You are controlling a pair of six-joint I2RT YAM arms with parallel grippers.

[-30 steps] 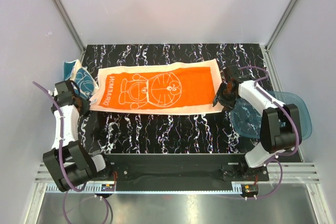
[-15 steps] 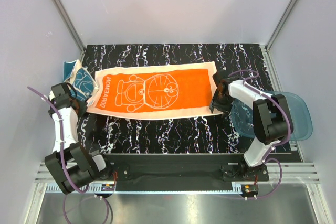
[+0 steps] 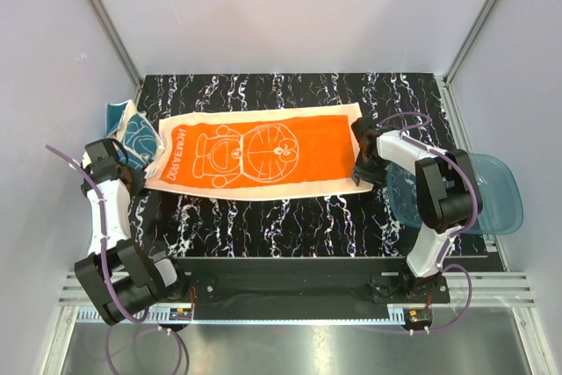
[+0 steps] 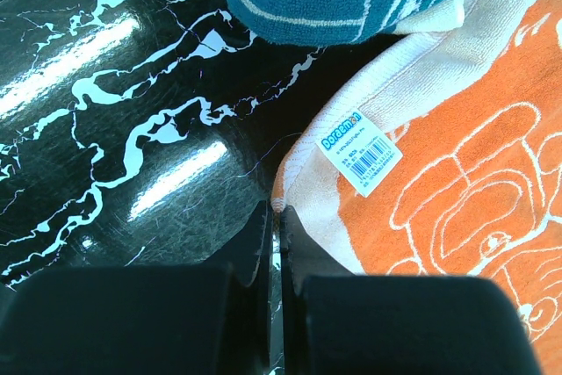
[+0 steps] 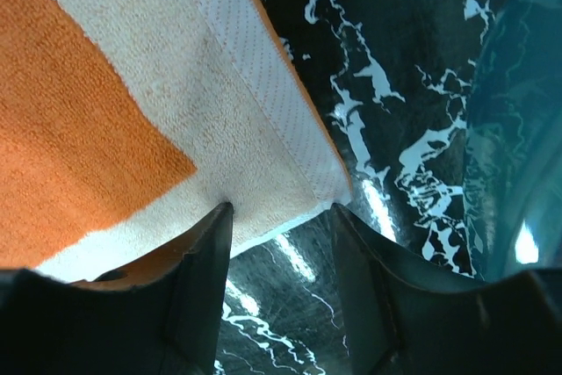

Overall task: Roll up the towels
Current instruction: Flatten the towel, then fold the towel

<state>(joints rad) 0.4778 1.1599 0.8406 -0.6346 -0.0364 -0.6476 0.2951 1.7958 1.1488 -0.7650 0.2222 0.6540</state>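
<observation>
Orange towel (image 3: 263, 151): spread flat on the black marbled counter (image 3: 290, 217).
Teal towel (image 3: 136, 133): crumpled, touching the orange towel's left end.
Left gripper (image 4: 275, 217): clenched on the orange towel's near-left corner.
Right gripper (image 5: 281, 210): released, its fingers apart on both sides of the orange towel's near-right corner.
Blue tray (image 3: 496, 195): to the right of the orange towel.

Bare surface (image 3: 290, 217) strips run behind and in front of orange towel (image 3: 262, 154). Teal towel (image 3: 136, 133) crowds its left end; blue tray (image 3: 496, 192) beyond right end. Left tool (image 3: 151, 180), right tool (image 3: 363, 173) occupy its near corners.
</observation>
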